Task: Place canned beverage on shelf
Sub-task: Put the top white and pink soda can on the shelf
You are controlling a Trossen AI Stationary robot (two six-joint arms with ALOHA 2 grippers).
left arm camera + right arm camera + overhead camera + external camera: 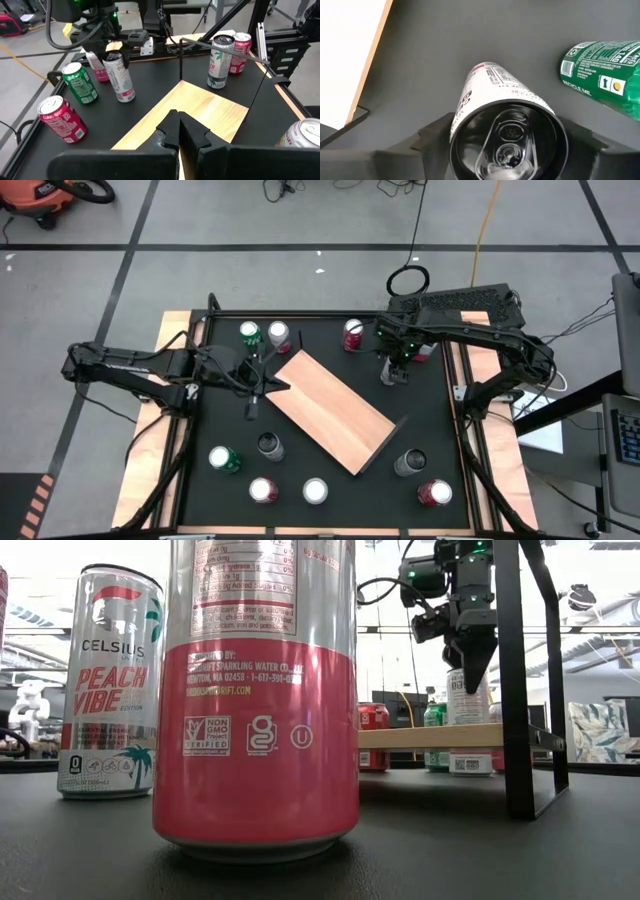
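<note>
Black table (330, 480), "CELSIUS PEACH VIBE" can (108, 683); right tool (507, 137) astride white can (502, 125), grip unclear.

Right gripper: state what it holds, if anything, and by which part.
The right gripper straddles a white can just below its top rim, fingers on either side; whether they already clamp it cannot be told.

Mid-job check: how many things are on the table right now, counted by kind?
Cans: 11
Shelf: 1
Total: 12
</note>
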